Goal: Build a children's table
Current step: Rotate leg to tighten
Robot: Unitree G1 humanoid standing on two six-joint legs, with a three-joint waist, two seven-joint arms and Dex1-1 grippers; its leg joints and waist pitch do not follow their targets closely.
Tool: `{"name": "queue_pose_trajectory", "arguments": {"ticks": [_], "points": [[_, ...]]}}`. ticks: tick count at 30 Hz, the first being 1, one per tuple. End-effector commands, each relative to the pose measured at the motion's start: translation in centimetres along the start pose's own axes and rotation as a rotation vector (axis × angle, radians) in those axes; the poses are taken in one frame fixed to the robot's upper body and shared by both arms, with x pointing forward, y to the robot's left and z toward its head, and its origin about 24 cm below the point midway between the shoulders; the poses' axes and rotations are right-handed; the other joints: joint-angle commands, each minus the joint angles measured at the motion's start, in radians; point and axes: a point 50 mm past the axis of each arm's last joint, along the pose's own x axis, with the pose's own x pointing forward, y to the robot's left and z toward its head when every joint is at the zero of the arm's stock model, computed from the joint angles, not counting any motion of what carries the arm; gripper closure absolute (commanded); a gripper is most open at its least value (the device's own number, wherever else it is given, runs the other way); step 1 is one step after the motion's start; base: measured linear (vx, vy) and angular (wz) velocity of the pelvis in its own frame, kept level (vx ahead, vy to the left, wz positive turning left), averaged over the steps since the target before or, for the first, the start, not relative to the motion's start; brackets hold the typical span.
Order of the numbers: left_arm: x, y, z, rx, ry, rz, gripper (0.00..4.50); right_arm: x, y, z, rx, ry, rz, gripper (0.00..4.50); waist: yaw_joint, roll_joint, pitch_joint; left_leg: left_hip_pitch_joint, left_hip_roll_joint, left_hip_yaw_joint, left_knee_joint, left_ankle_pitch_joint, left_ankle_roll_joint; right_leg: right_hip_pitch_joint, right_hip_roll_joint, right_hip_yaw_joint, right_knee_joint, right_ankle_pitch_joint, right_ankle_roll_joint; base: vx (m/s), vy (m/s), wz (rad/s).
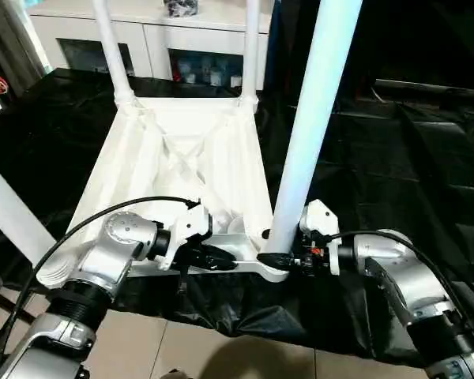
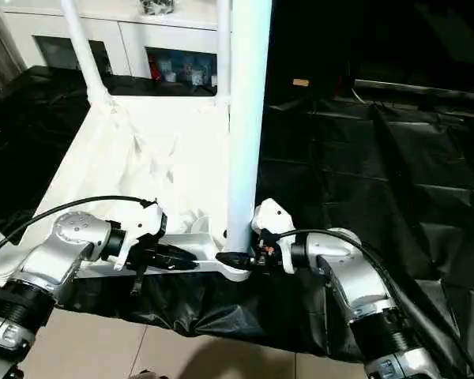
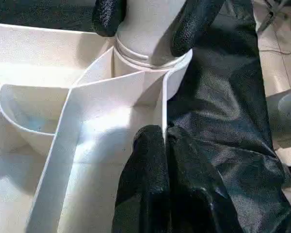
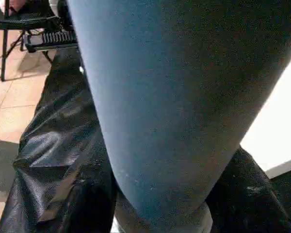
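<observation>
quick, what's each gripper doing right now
left gripper: shut, fingers pinched on the table top rim.
right gripper: fingers around the base of the near leg.

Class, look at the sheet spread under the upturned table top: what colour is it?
Black and glossy; the sheet shows best in the left eye view, around the table top.

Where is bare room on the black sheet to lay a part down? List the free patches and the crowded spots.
Free: the wrinkled black plastic sheet to the right of the upturned white plastic tabletop, from the near white tube leg outward. Crowded: the near edge, where the left gripper and right gripper meet at that leg's corner socket.
</observation>
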Motion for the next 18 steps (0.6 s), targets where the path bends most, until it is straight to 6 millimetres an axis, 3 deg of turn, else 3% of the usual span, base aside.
{"name": "queue_pose_trajectory", "arguments": {"ticks": [1, 4, 6, 8, 9, 13, 15, 16, 18], "points": [[0.2, 1.5, 1.8, 0.031, -0.056, 0.141, 4.5, 1.2, 0.8, -1.1, 0.07, 0.003, -0.006, 2.52, -0.005, -0.002, -0.057, 0.015, 0.025, -0.003, -0.057, -0.222, 0.021, 0.039, -0.067, 0.039, -0.07, -0.114, -0.227, 0.0, 0.0, 0.0], [1.0, 1.9, 2.3, 0.015, -0.078, 0.229, 4.5, 2.2, 0.2, -1.4, 0.119, -0.028, -0.149, 2.54, -0.012, -0.002, -0.05, 0.017, 0.025, -0.006, -0.064, -0.27, -0.004, 0.034, -0.071, 0.039, -0.08, -0.22, -0.207, 0.0, 0.0, 0.0], [2.5, 1.9, 2.8, -0.011, -0.093, 0.318, 4.5, 3.8, -0.7, -1.6, 0.176, -0.062, -0.355, 2.55, -0.017, -0.004, -0.05, 0.017, 0.024, -0.008, -0.066, -0.289, -0.02, 0.033, -0.074, 0.04, -0.084, -0.285, -0.185, 0.0, 0.0, 0.0], [3.2, 2.0, 3.0, -0.028, -0.097, 0.359, 4.5, 4.7, -0.8, -1.7, 0.219, -0.069, -0.432, 2.55, -0.034, -0.005, -0.049, 0.014, 0.02, -0.013, -0.07, -0.307, -0.032, 0.036, -0.072, 0.037, -0.091, -0.344, -0.157, 0.0, 0.0, 0.0], [3.5, 2.0, 3.1, -0.034, -0.101, 0.373, 4.5, 5.0, -0.9, -1.7, 0.228, -0.071, -0.461, 2.55, -0.035, -0.001, -0.05, 0.015, 0.02, -0.014, -0.068, -0.304, -0.032, 0.034, -0.072, 0.038, -0.09, -0.333, -0.157, 0.0, 0.0, 0.0], [6.2, 1.7, 4.3, -0.081, -0.137, 0.45, 4.5, 7.5, -1.4, -1.4, 0.341, -0.078, -0.709, 2.55, -0.055, -0.002, -0.051, 0.014, 0.017, -0.012, -0.066, -0.296, -0.028, 0.031, -0.069, 0.04, -0.091, -0.301, -0.168, 0.0, 0.0, 0.0], [7.0, 1.2, 4.7, -0.072, -0.145, 0.422, 4.5, 8.4, -1.3, -1.0, 0.334, -0.08, -0.713, 2.55, -0.058, -0.001, -0.053, 0.014, 0.015, -0.011, -0.065, -0.287, -0.024, 0.031, -0.067, 0.041, -0.09, -0.283, -0.168, 0.0, 0.0, 0.0], [7.0, 1.2, 4.7, -0.066, -0.143, 0.415, 4.5, 8.6, -1.3, -0.8, 0.315, -0.084, -0.695, 2.55, -0.058, -0.007, -0.055, 0.012, 0.015, -0.009, -0.063, -0.276, -0.015, 0.034, -0.066, 0.041, -0.09, -0.257, -0.167, 0.0, 0.0, 0.0], [6.8, 1.1, 4.7, -0.048, -0.138, 0.399, 4.5, 8.7, -1.1, -0.2, 0.286, -0.127, -0.65, 2.55, -0.052, 0.004, -0.055, 0.012, 0.015, -0.008, -0.062, -0.252, -0.002, 0.035, -0.065, 0.042, -0.085, -0.198, -0.176, 0.0, 0.0, 0.0]]}}
